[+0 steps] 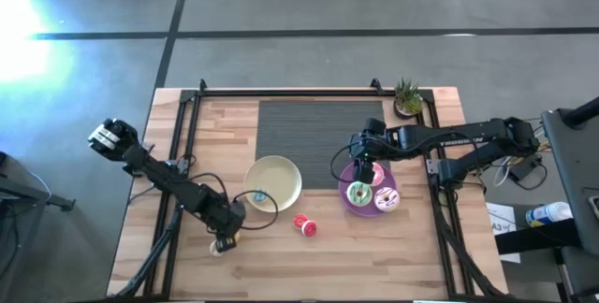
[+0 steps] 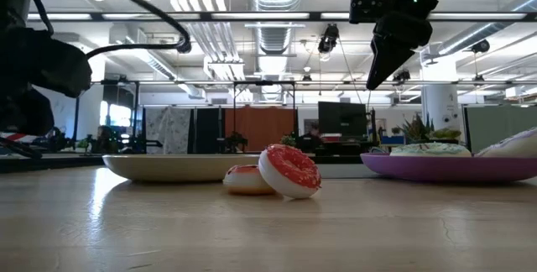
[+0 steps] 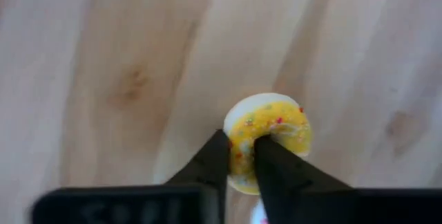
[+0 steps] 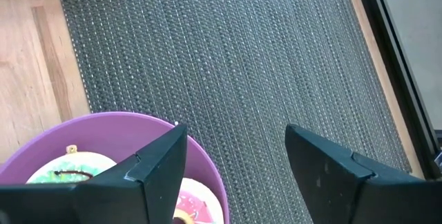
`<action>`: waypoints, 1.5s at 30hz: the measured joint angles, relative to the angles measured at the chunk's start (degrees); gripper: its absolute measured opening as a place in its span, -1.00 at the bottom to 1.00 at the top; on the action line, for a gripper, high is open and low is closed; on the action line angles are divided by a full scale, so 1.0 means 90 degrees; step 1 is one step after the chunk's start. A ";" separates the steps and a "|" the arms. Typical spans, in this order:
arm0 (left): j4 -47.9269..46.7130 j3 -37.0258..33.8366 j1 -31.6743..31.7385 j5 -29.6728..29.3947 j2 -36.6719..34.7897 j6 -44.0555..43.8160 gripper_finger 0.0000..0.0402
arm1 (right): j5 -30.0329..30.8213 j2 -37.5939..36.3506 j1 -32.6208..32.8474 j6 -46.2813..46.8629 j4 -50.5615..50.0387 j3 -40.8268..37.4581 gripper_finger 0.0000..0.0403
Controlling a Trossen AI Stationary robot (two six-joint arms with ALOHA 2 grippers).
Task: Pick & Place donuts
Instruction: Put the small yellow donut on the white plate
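A yellow-iced donut (image 3: pixel 271 133) lies near the table's near-left part, seen also as the yellow donut (image 1: pixel 222 246) from above, with my left gripper (image 3: pixel 242 146) shut on it. A red donut (image 2: pixel 290 171) leans on an orange one (image 2: pixel 245 180) mid-table. A teal donut (image 1: pixel 255 195) sits on the pale-yellow plate (image 1: pixel 281 174). The purple plate (image 1: pixel 348 206) carries a pink donut (image 1: pixel 375 174), a green-white one (image 1: pixel 359 192) and a whitish one (image 1: pixel 386 200). My right gripper (image 4: pixel 238 156) hangs open above the purple plate's far rim (image 4: pixel 103 119). My left gripper pinches the yellow donut's ring (image 3: pixel 240 156) on one side. One finger (image 3: pixel 276 165) reaches into the hole and the other (image 3: pixel 210 163) stands outside the ring. The fingers come from above, pointing down. Whether the donut is off the wood, I cannot tell.
A dark woven mat (image 1: pixel 309 139) covers the table's far middle, and a small potted plant (image 1: pixel 407 97) stands at the far right corner. Black rails run along the left edge (image 1: pixel 178 153) and right edge (image 1: pixel 435 200). Bare wood (image 1: pixel 374 256) spreads along the near side.
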 joint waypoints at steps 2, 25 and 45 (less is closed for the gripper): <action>-0.0001 0.0025 0.0086 0.0135 -0.0053 0.0122 -0.94 | 0.0000 0.0000 0.0000 0.0000 -0.0001 0.0000 0.17; -0.0382 0.0840 0.4454 -0.0122 0.0257 0.3812 -0.96 | -0.0017 0.0000 -0.0107 0.0090 -0.0108 0.0000 0.15; -0.1384 0.1509 0.4361 -0.0325 0.0125 0.3909 -0.43 | -0.0013 -0.0005 -0.0107 0.0172 -0.0115 -0.0005 0.13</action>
